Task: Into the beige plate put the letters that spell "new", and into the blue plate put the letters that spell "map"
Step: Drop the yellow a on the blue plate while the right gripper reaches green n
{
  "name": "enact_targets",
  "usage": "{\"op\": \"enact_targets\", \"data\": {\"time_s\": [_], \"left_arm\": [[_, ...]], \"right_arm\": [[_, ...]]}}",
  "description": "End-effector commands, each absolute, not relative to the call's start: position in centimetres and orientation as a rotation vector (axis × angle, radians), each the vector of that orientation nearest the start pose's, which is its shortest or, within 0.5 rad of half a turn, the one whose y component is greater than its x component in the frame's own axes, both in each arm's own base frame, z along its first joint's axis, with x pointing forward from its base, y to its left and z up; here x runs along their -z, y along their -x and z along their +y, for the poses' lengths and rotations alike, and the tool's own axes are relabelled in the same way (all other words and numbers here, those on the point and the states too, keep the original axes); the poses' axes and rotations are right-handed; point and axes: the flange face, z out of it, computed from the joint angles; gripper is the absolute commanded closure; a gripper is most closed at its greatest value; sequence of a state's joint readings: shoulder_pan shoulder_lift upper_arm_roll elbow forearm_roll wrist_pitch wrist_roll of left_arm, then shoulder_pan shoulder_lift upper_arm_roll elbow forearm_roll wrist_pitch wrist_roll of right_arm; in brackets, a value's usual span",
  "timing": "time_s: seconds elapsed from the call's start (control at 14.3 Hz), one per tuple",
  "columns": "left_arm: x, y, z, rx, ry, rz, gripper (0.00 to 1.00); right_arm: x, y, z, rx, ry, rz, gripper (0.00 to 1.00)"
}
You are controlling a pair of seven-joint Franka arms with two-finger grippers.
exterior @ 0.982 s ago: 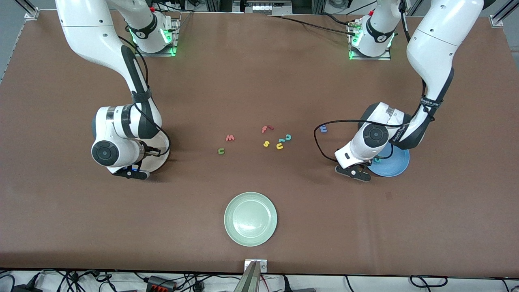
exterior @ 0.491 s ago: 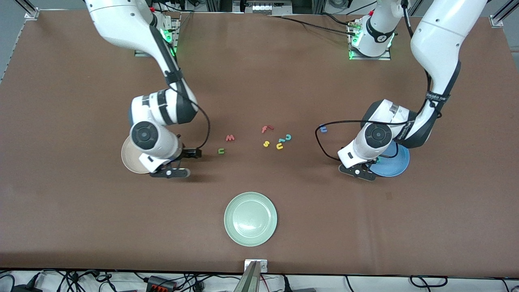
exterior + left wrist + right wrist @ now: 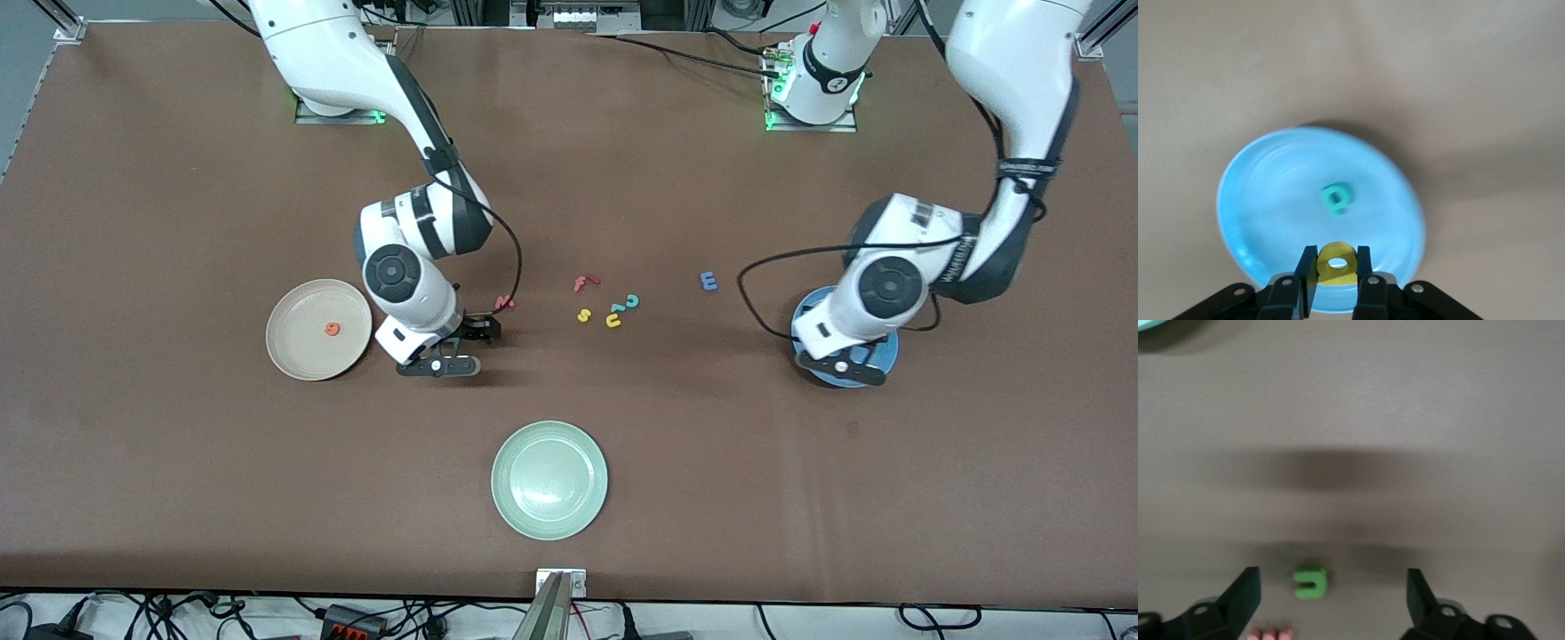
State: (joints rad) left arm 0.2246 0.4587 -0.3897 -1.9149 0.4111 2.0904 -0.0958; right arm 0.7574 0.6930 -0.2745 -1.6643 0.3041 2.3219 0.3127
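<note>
- Hovering over the blue plate (image 3: 1258, 200), left gripper (image 3: 1336, 267) clamping the yellow a (image 3: 1336, 261) between its fingers above the plate's rim.
- Lying inside the blue plate, just past the held letter: the teal p (image 3: 1336, 199).
- Hanging over the table with fingers spread wide and empty, right gripper (image 3: 1331, 593); lying between those fingers: the dark green n (image 3: 1311, 582), with the salmon-red w (image 3: 1271, 633) close beside.
- Resting in the beige plate (image 3: 293, 356), toward the right arm's end: the orange e (image 3: 331, 329).
- Sitting alone on the table, nearer the left arm's end: the blue m (image 3: 709, 282).
</note>
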Motion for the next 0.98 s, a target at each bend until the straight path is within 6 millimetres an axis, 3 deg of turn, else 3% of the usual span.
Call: {"op": "enact_targets", "data": {"time_s": [0.0,0.07,0.14,0.21,0.35,0.42,0.56,0.77,0.91], "left_arm": [[-22.8,-57.4,-3.3,-0.299,2.973,0.507,0.7],[-22.2,-56.7,-3.1,-0.274,3.001,0.509,0.64],[-21.9,-56.5,-2.8,-0.261,3.012,0.502,0.36],[-22.1,-56.7,-2.8,-0.252,3.013,0.497,0.0],[-23.1,-57.6,-3.2,-0.219,3.012,0.502,0.0],[-23.5,-57.5,-4.5,-0.229,3.009,0.524,0.0],[-24.9,-56.5,-8.9,-0.258,3.008,0.529,0.0],[-25.7,-54.1,-17.2,-0.25,3.057,0.144,0.0],[-24.1,-52.8,-21.0,-0.28,3.102,-0.038,0.0]], "right_arm": [[-19.8,-58.3,35.5,-0.02,3.101,-0.01,0.14],[-19.1,-57.9,35.9,-0.03,3.109,0.014,0.16],[-18.8,-57.6,36.1,-0.038,3.113,0.029,0.19],[-18.2,-57.2,36.3,-0.053,3.119,0.028,0.22],[-17.8,-56.9,36.3,-0.067,3.126,0.055,0.23],[-17.7,-56.9,36.3,-0.068,3.127,0.074,0.25],[-17.5,-56.8,36.3,-0.074,3.126,0.109,0.29],[-17.2,-56.2,36.7,-0.093,3.132,0.126,0.32],[-17.0,-56.1,36.7,-0.097,3.134,0.117,0.35]]}}
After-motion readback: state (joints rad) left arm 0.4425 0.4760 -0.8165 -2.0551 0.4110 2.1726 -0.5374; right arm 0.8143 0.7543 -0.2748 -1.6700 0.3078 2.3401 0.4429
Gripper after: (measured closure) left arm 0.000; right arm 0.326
